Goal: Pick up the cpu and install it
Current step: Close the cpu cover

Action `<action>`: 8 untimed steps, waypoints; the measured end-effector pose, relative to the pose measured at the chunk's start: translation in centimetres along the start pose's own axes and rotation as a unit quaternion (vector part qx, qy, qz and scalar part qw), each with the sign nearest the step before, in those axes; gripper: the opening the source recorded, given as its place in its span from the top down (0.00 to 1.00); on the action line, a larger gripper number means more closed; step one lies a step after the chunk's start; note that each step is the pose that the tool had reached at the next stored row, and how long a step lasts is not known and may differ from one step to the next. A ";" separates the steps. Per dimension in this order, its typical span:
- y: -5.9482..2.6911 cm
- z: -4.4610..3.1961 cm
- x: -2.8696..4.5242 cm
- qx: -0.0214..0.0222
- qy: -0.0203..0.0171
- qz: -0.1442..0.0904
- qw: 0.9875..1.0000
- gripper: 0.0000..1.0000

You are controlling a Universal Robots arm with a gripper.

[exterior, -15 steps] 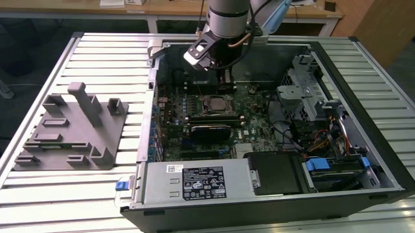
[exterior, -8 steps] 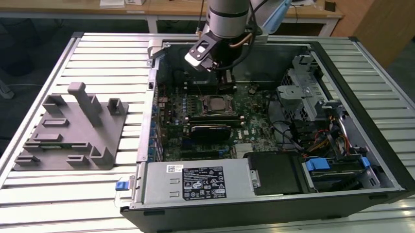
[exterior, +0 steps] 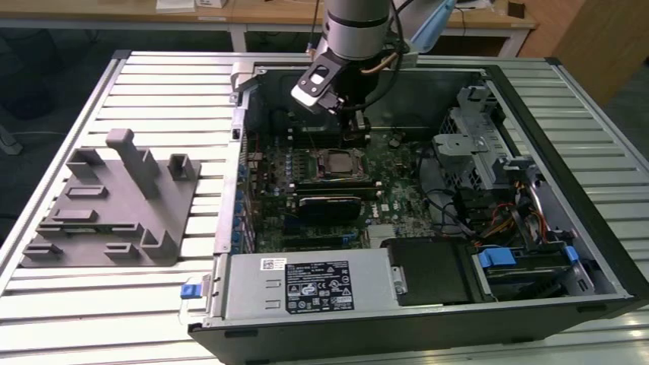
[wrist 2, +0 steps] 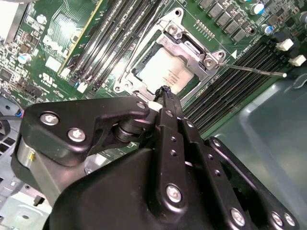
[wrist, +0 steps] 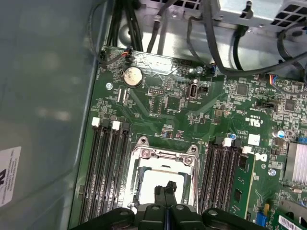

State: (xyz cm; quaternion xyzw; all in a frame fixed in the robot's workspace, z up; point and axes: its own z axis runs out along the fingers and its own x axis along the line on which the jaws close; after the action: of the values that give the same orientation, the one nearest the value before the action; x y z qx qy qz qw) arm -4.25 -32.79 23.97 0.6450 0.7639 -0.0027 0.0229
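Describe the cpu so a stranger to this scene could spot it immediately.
Start at the open computer case and its green motherboard. On it, between two banks of long black memory slots, sits a metal socket frame. The cpu is the flat, pale silvery square inside that frame, unlike the dark slots and green board around it.

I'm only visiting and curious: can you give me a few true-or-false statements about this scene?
1. The cpu lies in the socket. True.
2. The gripper holds the cpu. False: its fingers are shut together with nothing between them, over the cpu.
3. The grey fixture stands inside the computer case. False: it stands on the table, to the exterior view's left of the case.
4. The gripper is over the socket. True.
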 end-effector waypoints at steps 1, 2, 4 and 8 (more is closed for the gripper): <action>0.00 0.00 0.00 0.000 0.000 -0.004 1.000 0.89; 0.00 0.00 0.00 0.000 0.000 -0.007 1.000 0.89; 0.00 0.01 0.00 -0.001 0.000 -0.014 1.000 0.89; 0.00 0.02 0.00 -0.001 0.000 -0.029 1.000 0.89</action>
State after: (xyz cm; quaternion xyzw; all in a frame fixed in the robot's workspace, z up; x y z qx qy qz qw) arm -4.25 -32.79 23.96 0.6223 0.7824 -0.0027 0.0235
